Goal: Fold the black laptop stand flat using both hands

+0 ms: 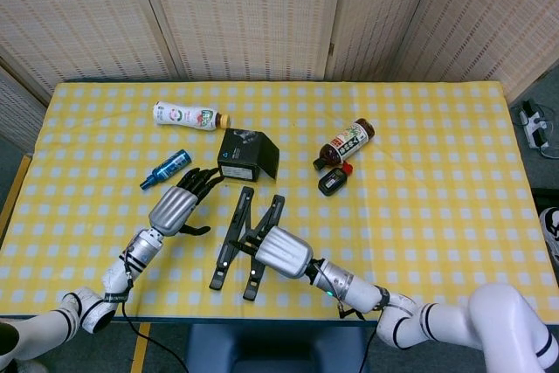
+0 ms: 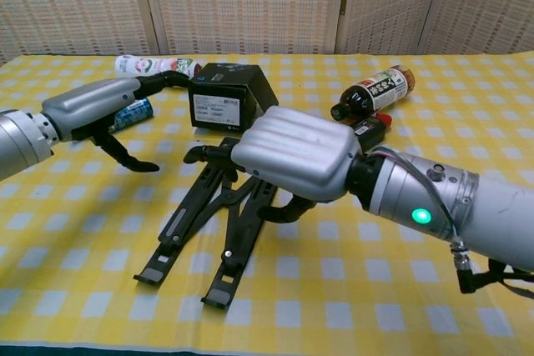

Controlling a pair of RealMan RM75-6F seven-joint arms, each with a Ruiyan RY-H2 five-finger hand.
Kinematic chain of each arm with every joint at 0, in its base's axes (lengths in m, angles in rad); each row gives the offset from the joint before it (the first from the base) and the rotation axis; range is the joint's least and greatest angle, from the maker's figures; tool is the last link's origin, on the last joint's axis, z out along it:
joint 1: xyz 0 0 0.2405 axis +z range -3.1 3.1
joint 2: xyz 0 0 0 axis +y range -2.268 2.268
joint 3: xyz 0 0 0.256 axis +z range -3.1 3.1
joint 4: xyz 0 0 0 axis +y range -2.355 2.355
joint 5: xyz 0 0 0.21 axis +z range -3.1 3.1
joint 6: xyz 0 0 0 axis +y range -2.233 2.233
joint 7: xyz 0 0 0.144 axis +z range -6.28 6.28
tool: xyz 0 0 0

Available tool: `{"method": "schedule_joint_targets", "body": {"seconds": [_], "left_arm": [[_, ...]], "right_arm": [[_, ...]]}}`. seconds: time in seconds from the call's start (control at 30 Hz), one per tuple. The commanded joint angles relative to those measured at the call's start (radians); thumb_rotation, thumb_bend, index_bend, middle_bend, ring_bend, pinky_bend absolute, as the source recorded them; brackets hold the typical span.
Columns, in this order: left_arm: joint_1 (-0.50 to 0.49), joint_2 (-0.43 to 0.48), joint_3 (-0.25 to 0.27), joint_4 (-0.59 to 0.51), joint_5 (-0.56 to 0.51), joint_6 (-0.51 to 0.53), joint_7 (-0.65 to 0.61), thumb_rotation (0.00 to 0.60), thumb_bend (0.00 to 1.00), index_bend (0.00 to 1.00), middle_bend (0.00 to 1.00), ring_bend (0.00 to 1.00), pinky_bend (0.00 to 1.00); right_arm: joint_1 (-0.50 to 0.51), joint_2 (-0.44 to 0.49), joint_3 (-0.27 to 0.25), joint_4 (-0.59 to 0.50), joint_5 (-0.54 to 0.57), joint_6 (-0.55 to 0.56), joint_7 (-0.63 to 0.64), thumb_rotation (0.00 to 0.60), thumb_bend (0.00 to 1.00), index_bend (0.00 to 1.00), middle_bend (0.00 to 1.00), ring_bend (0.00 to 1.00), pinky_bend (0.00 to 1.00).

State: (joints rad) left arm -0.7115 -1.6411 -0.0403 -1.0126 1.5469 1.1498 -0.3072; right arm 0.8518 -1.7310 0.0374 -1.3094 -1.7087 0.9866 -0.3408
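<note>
Right hand (image 2: 296, 160) covers part of the laptop stand (image 1: 247, 242); whether it grips cannot be told. Left hand (image 1: 175, 209) is released, fingers spread, holding nothing. One stand, near the tabletop's (image 1: 437, 198) front edge. One black box (image 1: 247, 155); several bottles.

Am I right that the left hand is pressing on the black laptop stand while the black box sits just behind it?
Not quite. In the head view the left hand hangs clear of the black laptop stand, off to its left. It is the right hand that is over the stand. The black box does sit just behind it.
</note>
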Motion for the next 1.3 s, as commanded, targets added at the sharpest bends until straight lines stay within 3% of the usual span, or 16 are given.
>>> {"method": "schedule_joint_targets", "body": {"seconds": [0.03,0.17,0.3,0.7,1.03,1.3], "left_arm": [[0.023,0.044,-0.012,-0.049,-0.016,0.02,0.001,0.6,0.18,0.0,0.0,0.0,0.0],[0.037,0.079,-0.015,-0.088,-0.019,0.034,0.003,0.6,0.18,0.0,0.0,0.0,0.0],[0.047,0.1,-0.014,-0.111,-0.017,0.039,0.004,0.6,0.18,0.0,0.0,0.0,0.0],[0.068,0.107,-0.016,-0.099,-0.03,0.029,-0.026,0.6,0.18,0.0,0.0,0.0,0.0],[0.08,0.097,-0.013,-0.062,-0.033,0.015,-0.069,0.6,0.18,0.0,0.0,0.0,0.0],[0.084,0.097,-0.012,-0.056,-0.03,0.009,-0.08,0.6,0.18,0.0,0.0,0.0,0.0]], "right_arm": [[0.068,0.098,0.038,-0.128,0.105,-0.184,-0.041,0.6,0.34,0.0,0.2,0.35,0.34],[0.133,0.121,0.064,-0.158,0.194,-0.338,-0.062,0.6,0.34,0.0,0.02,0.12,0.09],[0.195,0.12,0.085,-0.156,0.264,-0.443,-0.11,0.6,0.34,0.0,0.0,0.0,0.0],[0.332,0.056,0.095,-0.071,0.418,-0.57,-0.209,0.6,0.33,0.0,0.0,0.0,0.0],[0.371,0.015,0.06,-0.018,0.453,-0.563,-0.2,0.6,0.33,0.0,0.0,0.0,0.0],[0.373,0.041,0.038,-0.04,0.443,-0.539,-0.166,0.6,0.33,0.0,0.0,0.0,0.0]]}}
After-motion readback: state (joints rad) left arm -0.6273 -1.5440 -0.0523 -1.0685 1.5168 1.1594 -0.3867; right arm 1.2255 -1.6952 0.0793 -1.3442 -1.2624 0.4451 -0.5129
